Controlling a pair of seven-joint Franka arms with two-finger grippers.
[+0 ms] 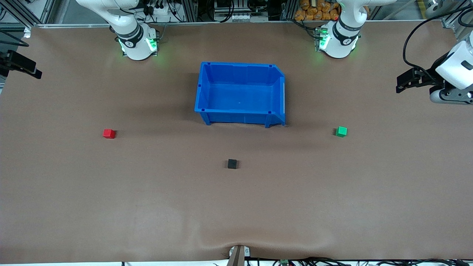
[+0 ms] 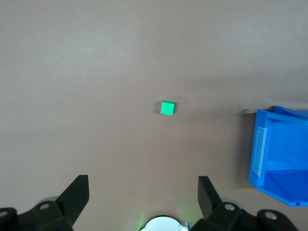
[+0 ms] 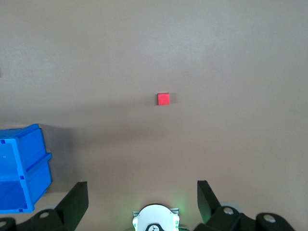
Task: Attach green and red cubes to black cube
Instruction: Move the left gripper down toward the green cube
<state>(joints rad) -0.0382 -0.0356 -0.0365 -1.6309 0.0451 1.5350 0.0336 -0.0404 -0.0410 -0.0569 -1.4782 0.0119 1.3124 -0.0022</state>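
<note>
**Start state: three cubes apart, both arms waiting high**

Count: one red cube [image 1: 109,133] mid-left of the front frame, one green cube [image 1: 341,131] mid-right, one black cube [image 1: 232,163] just below centre, one blue bin [image 1: 240,66] above it. No cubes touching; none joined yet.

Left gripper [image 2: 143,195] hangs over the green cube, fingers wide, nothing held. Right gripper [image 3: 142,195] over the red cube, likewise wide and unloaded. Likely each cube is laid out at its own arm's end, the black one central as the shared meeting point.
</note>
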